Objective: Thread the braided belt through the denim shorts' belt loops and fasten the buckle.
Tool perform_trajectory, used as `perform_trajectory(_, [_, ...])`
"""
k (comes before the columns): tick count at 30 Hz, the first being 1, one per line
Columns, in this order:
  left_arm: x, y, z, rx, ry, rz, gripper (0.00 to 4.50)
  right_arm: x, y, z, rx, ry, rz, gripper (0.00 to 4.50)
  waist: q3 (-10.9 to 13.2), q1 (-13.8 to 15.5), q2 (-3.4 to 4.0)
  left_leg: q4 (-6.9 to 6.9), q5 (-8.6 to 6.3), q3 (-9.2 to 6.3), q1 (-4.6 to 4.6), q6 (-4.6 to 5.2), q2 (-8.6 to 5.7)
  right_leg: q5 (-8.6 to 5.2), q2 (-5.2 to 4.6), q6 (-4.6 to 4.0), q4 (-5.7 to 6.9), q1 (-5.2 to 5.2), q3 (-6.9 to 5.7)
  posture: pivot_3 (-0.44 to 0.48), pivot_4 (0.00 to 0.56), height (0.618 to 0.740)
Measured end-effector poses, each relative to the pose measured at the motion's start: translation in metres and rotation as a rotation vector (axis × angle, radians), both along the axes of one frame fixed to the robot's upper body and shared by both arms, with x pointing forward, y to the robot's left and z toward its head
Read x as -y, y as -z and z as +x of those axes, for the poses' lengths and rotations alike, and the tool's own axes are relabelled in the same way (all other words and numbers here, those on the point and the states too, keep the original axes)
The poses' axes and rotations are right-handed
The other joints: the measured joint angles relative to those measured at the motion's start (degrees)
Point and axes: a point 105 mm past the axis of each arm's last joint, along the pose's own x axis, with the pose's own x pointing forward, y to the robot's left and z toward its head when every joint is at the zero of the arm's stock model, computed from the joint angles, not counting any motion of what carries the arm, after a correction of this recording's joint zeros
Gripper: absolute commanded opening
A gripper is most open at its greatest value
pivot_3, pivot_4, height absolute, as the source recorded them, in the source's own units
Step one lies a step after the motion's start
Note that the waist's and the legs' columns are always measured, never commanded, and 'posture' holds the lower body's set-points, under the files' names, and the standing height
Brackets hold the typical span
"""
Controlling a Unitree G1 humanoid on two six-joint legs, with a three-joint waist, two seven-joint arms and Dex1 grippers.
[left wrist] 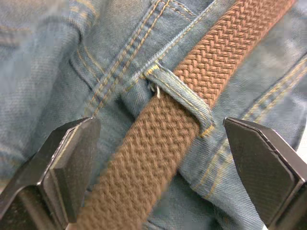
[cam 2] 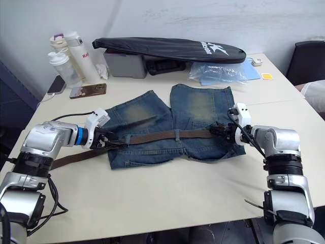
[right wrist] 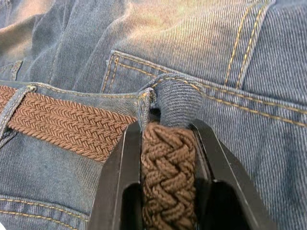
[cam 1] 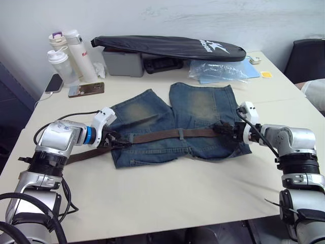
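The brown woven belt (cam 1: 167,135) runs through some blue denim loops (left wrist: 180,93) on the faded jean shorts (cam 1: 152,117), mid-frame. Right gripper (right wrist: 168,158) pinches the belt; left gripper (left wrist: 158,167) is wide. Buckling is left.

Silver arms, black cables, blue left-wrist ring

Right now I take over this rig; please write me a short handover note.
Left pincer: open, straddling the braided belt at a belt loop.
Right pincer: shut on the belt, at a loop on the right side.
Denim shorts lie flat on the table.
Done: belt runs across the waistband through several loops; its tail trails off the left side.
Left: remaining loops, then fastening the buckle.
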Motion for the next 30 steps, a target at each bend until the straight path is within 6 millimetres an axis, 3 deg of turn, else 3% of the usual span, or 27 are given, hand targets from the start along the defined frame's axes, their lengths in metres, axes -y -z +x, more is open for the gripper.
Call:
perform_trajectory(7, [-0.005,0.005,0.0,-0.071,-0.057,-0.056,4.5,0.002,0.001,0.0,0.001,0.004,-0.004,0.52,0.0,0.0,0.0,-0.01,0.0,-0.01,-0.01,0.01,-0.01,0.0,-0.01,0.0,0.0,0.01,-0.01,0.0,0.15,0.622])
perform_trajectory(13, [0.012,-0.009,0.025,-0.053,-0.145,-0.164,4.5,0.001,0.003,-0.003,0.016,-0.002,-0.006,0.52,0.0,0.0,-0.13,-0.02,0.01,0.02,-0.07,0.0,-0.06,0.01,-0.03,0.01,0.1,0.1,0.01,0.0,0.15,0.622])
perform_trajectory(17, [0.029,0.005,0.014,-0.097,-0.051,-0.112,4.5,0.0,0.003,-0.005,0.021,-0.006,-0.006,0.52,0.0,0.0,-0.12,0.2,0.02,-0.01,0.03,-0.03,0.04,0.0,0.01,0.01,0.3,0.05,0.02,0.0,0.15,0.622])
perform_trajectory(25, [0.03,0.003,0.007,-0.136,-0.036,-0.124,4.5,0.002,0.002,-0.004,0.029,0.004,-0.012,0.52,0.0,0.0,-0.09,0.12,0.02,0.0,0.02,-0.02,0.02,-0.02,-0.04,-0.02,0.07,0.03,0.07,0.0,0.15,0.622])
perform_trajectory(28, [0.031,0.003,0.005,-0.165,-0.041,-0.149,3.76,0.002,0.002,-0.004,0.03,0.005,-0.014,0.52,0.0,0.0,-0.09,0.12,0.02,0.0,0.01,-0.02,0.02,-0.02,-0.03,-0.02,0.08,0.03,0.07,0.0,0.15,0.622])
perform_trajectory(30, [0.031,0.003,0.004,-0.171,-0.043,-0.157,2.92,0.002,0.002,-0.004,0.03,0.005,-0.014,0.52,0.0,0.0,-0.1,0.13,0.02,0.0,0.0,-0.02,0.02,-0.02,-0.03,-0.03,0.08,0.03,0.07,0.0,0.15,0.622])
